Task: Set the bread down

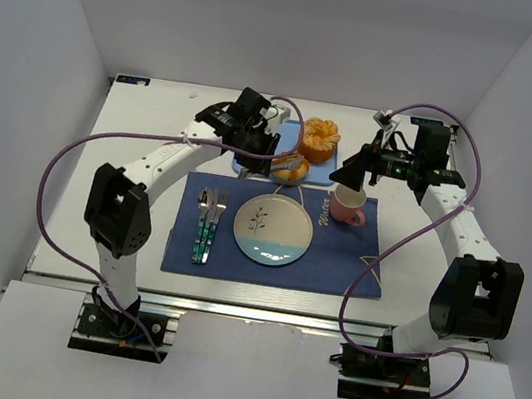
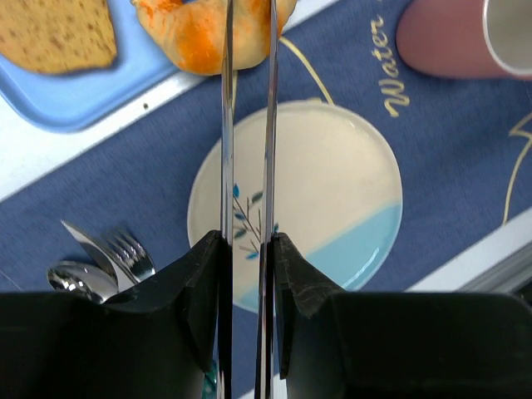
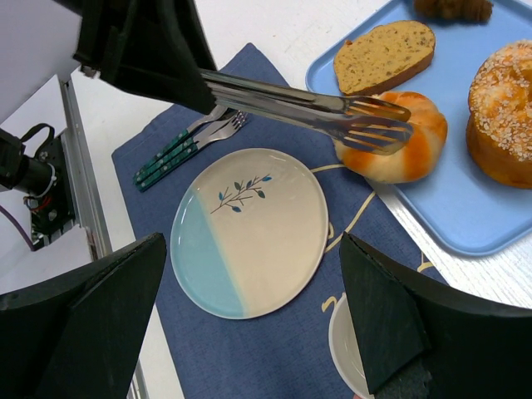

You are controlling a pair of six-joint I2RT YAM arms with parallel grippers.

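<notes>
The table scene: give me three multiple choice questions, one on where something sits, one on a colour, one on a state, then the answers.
1. Where does the plate sit?
A. on the blue tray
B. on the navy placemat
C. on the bare table

2. What colour is the mug?
A. pink
B. green
C. black

3. How is the right claw?
A. shut on the mug
B. shut on the plate
C. open, holding nothing

Answers:
1 B, the navy placemat shows all round the plate's rim.
2 A, its wall is pink in the top view.
3 C, its fingers stand wide apart in the right wrist view; it is the left claw that holds the tongs at the bread.
</notes>
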